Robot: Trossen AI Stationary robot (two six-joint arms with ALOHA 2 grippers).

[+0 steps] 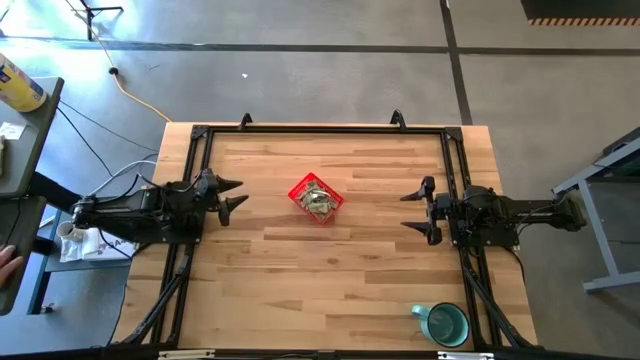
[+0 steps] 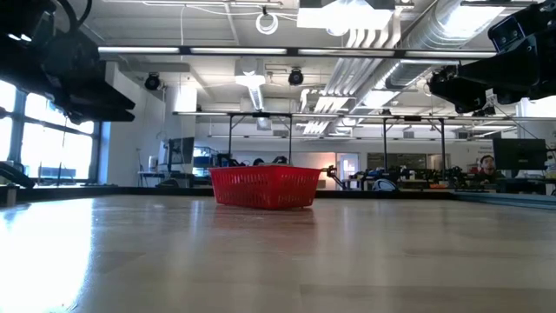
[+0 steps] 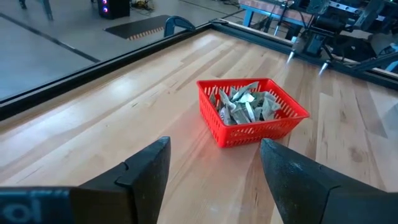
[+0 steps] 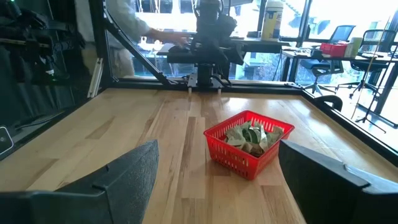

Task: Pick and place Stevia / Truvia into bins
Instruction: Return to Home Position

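Note:
The red mesh basket point(image 1: 316, 198) stands on its base near the middle of the table, also seen in the low view point(image 2: 264, 187). Several pale green and white packets point(image 3: 245, 104) lie heaped inside it point(image 4: 251, 137). My left gripper point(image 1: 234, 196) hovers open at the table's left side, well short of the basket. My right gripper point(image 1: 418, 212) hovers open at the right side, also well clear. Both point toward the basket. In the wrist views the left gripper point(image 3: 214, 165) and the right gripper point(image 4: 217, 171) hold nothing.
A teal mug point(image 1: 445, 324) stands near the table's near right corner. A black frame point(image 1: 320, 130) runs along the table's far edge and sides. Bare wood lies all around the basket. A person point(image 4: 124, 25) shows beyond the table in the right wrist view.

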